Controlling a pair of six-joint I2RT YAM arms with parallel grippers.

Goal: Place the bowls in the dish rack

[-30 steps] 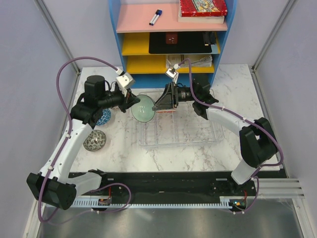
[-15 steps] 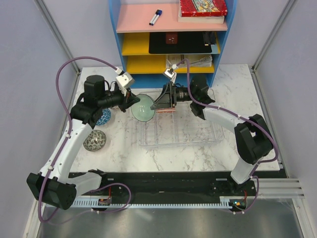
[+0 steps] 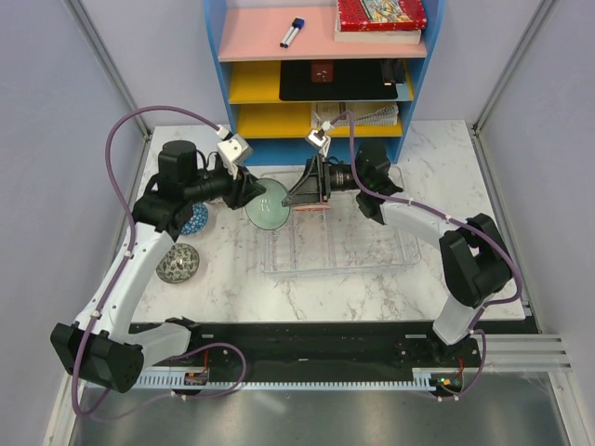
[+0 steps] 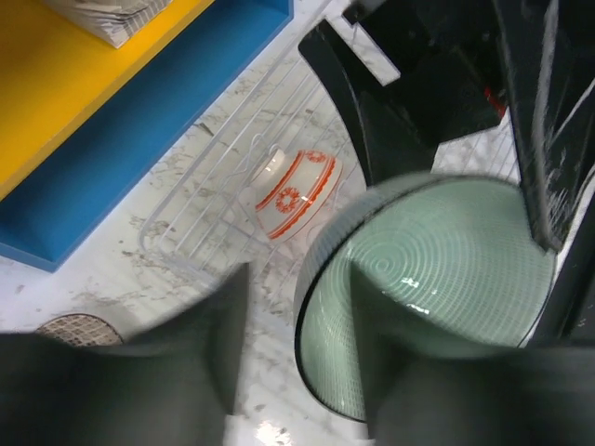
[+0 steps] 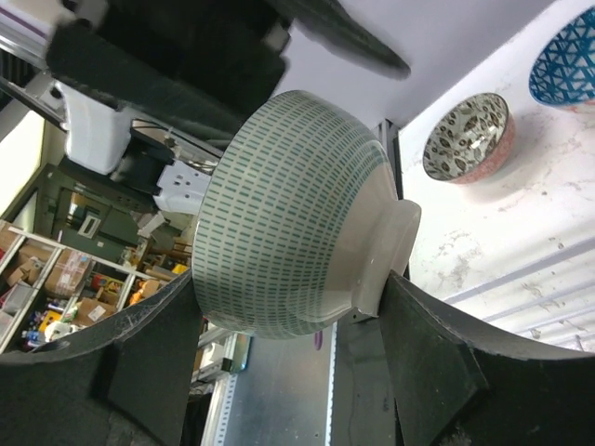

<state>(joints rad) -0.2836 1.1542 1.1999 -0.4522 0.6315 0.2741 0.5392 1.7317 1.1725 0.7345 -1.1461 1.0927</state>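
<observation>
You have one bowl loaded: the orange-red and white bowl (image 4: pixel 297 190) lies on its side in the dish rack (image 3: pixel 372 253). The blue bowl (image 3: pixel 196 223) and the speckled bowl (image 3: pixel 177 263) sit on the surface (image 3: pixel 232 279) left of the rack, not yet loaded. The grey-green bowl (image 3: pixel 268 206) hangs in the air over the rack's far left corner, between your two arms. By my reading you are mid-handover, with three bowls to go. Your left pincer (image 3: pixel 249 192) reaches in from the left, spread, straddling the bowl's rim with a gap showing on the outer side. Your right pincer (image 3: pixel 296 198) reaches in level from the right and pinches the bowl, one finger against its foot.
</observation>
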